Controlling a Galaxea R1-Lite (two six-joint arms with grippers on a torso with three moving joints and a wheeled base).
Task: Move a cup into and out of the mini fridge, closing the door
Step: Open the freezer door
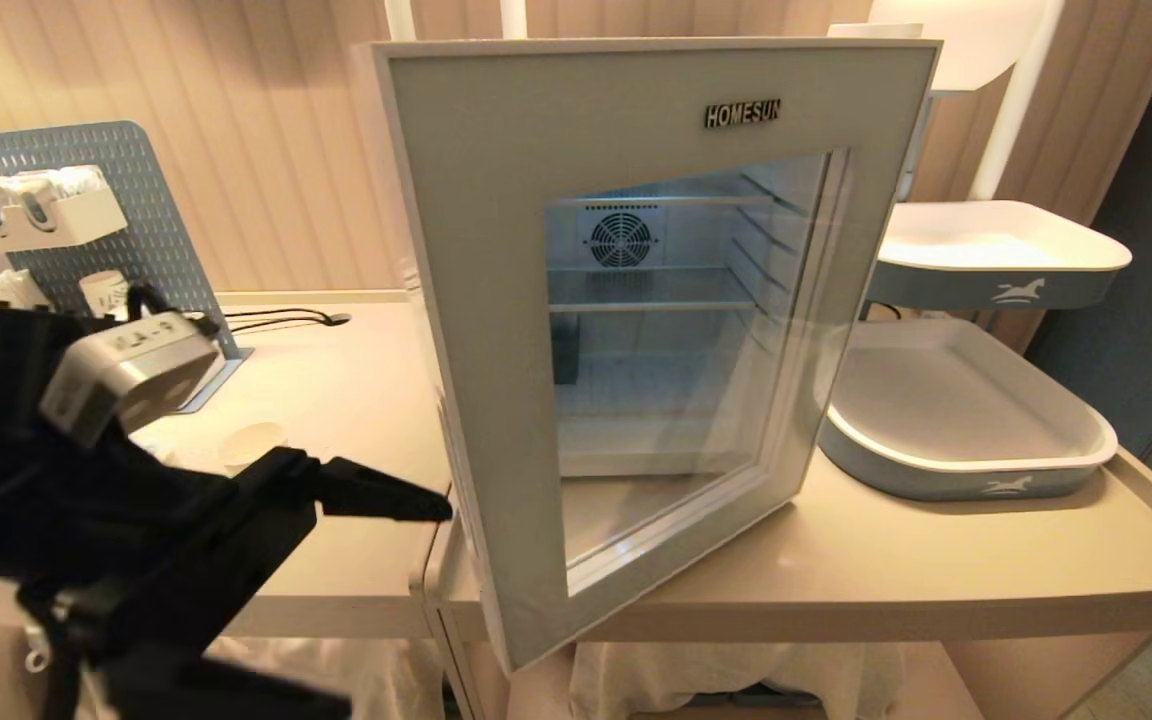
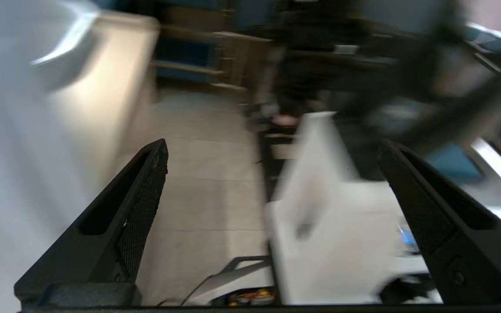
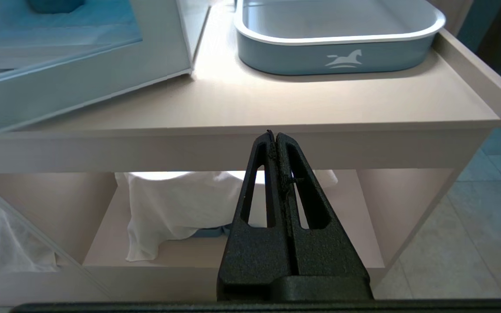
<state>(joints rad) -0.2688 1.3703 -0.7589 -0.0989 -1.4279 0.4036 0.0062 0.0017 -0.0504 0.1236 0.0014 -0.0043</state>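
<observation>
Left pincer (image 1: 406, 500) is sitting wide and empty at near left, tips just beside the door (image 1: 496, 330) edge. The door is standing partly open on the mini fridge (image 1: 671, 300), shelves showing bare through the glass. The cup (image 1: 251, 443) is sitting on the surface (image 1: 356, 400) left of the fridge, behind the arm. Right pincer (image 3: 275, 143) is pinched closed, parked low in front of the surface. Step looks like the start: next move likely calls for hooking the door's left edge and swinging it further open.

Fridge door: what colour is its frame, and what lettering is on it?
The door has a pale grey frame around a glass window, with dark "HOMESUN" lettering at the top; clearest in the head view.
</observation>
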